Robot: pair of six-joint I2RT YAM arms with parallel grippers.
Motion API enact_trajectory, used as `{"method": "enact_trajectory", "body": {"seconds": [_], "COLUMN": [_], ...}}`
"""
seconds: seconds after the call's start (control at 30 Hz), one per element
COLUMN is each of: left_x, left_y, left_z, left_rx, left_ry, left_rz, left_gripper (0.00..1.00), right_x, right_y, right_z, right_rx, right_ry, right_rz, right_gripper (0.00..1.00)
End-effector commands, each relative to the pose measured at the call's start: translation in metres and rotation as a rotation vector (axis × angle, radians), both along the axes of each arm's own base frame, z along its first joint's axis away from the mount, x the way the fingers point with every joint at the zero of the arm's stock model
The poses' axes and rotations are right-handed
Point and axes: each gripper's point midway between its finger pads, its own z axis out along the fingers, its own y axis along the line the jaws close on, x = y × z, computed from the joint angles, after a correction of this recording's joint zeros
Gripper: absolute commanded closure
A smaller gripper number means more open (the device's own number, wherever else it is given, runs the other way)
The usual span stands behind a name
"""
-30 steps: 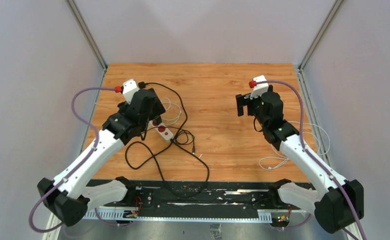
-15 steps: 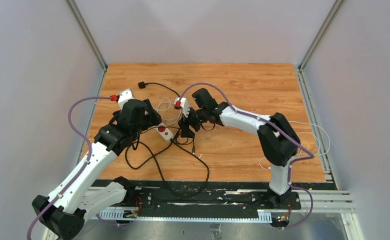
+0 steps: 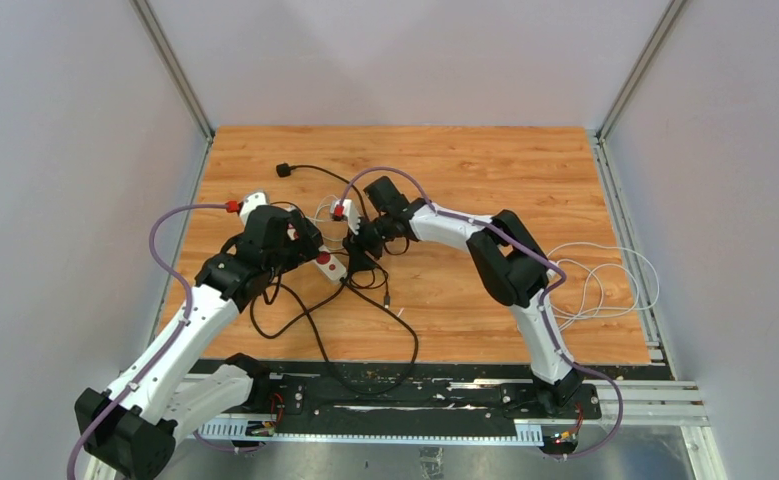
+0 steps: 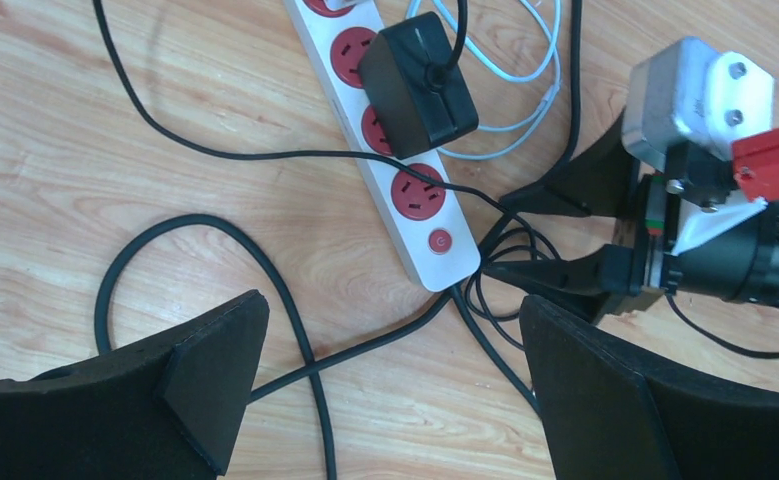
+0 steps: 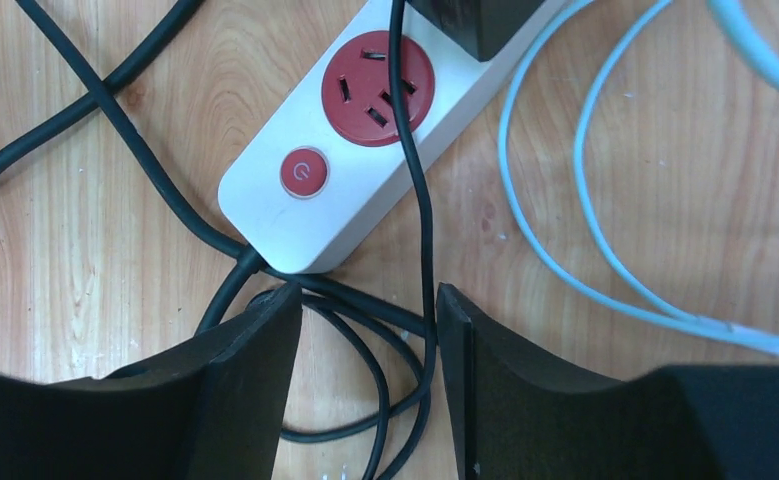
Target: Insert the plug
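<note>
The left pincer [image 4: 390,320] is seen wide over the power strip [image 4: 445,265], the right pincer [image 5: 367,300] narrow around black cords [image 5: 423,250] (whether gripped cannot be told), the plug [image 3: 283,169] lying loose on the surface [image 3: 485,160] behind.

A white plastic power strip with red sockets [image 3: 331,265] lies slantwise on the left half of the wooden table [image 3: 485,160], with its switch end toward the near edge. A black block-shaped plug adapter [image 4: 417,85] sits on it, one bare socket from the switch. Black rubber cables [image 5: 115,110] loop off that end, and the right claw [image 5: 367,295] straddles them. A thin pale blue cable [image 5: 585,200] lies beside the strip, on the side toward the right edge. A small black plug [image 3: 283,169] lies behind the strip, toward the far left corner. A coiled white cable [image 3: 605,285] lies at the right edge.
</note>
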Motion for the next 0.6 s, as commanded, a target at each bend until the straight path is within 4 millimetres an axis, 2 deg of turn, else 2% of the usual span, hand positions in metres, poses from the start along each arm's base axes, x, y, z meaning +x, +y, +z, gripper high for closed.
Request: {"method": "enact_trajectory", "body": {"seconds": [0.0, 0.1, 0.17, 0.2, 0.3, 0.43, 0.57], "left_x": [0.003, 0.004, 0.005, 0.005, 0.005, 0.006, 0.008], "left_y": [-0.008, -0.010, -0.010, -0.010, -0.009, -0.006, -0.004], "left_z": [-0.006, -0.008, -0.007, -0.006, -0.005, -0.003, -0.001], "left_rx": [-0.042, -0.043, -0.044, -0.044, -0.040, -0.027, -0.017], "left_ry": [0.011, 0.021, 0.020, 0.018, 0.015, 0.011, 0.005], "left_rz": [-0.018, -0.023, -0.025, -0.026, -0.026, -0.017, -0.008], "left_gripper": [0.00, 0.00, 0.00, 0.00, 0.00, 0.00, 0.00], "right_x": [-0.014, -0.012, -0.010, -0.011, -0.012, -0.015, -0.023], "right_y": [0.005, 0.005, 0.007, 0.007, 0.004, 0.000, -0.006], "right_z": [-0.019, -0.023, -0.024, -0.024, -0.018, 0.011, 0.045], "right_rx": [-0.001, -0.002, -0.004, -0.004, -0.006, 0.013, 0.028], "right_ry": [0.080, 0.080, 0.077, 0.079, 0.074, 0.031, -0.005], "right_rz": [0.057, 0.057, 0.056, 0.059, 0.060, 0.059, 0.034], "right_gripper": [0.43, 0.42, 0.46, 0.53, 0.80, 1.00, 1.00]}}
